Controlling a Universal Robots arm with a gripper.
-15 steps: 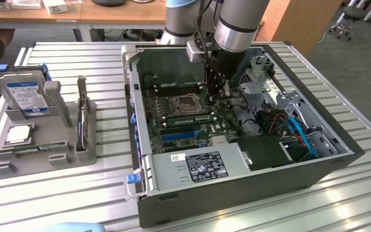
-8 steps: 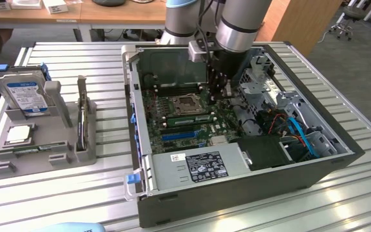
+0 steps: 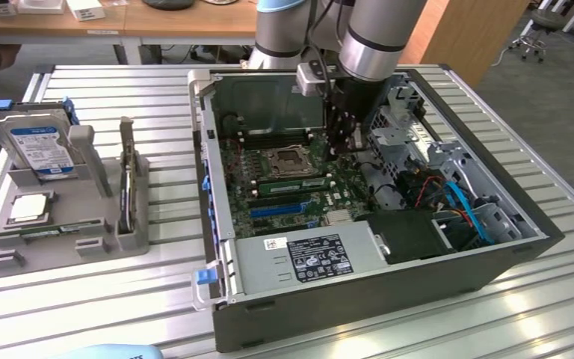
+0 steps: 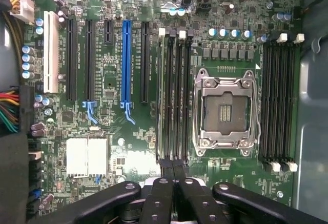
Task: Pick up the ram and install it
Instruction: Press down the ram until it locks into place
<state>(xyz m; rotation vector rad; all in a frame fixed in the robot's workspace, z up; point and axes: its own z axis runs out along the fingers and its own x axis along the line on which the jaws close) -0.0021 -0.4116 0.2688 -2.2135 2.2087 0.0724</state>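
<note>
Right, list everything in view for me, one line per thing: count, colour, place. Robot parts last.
Table: one, silver slats, under everything.
Computer case: one, dark grey, open, toward the exterior view's right.
Motherboard: one, green, inside the case.
Processor socket: one, silver, empty, on the motherboard.
Power supply: one, silver with a label, at the case's near end.
Parts holder: one, grey, at the exterior view's left.
Hard drive: one, blue-and-white label, upright in the holder.
Processor chip: one, silver, flat in the holder.
Ram: two, green, one lying in the holder, one in a slot beside the socket.
Arm: one, silver, reaching into the case.
Gripper: one, black, shut, over the memory slots beside the socket.
</note>
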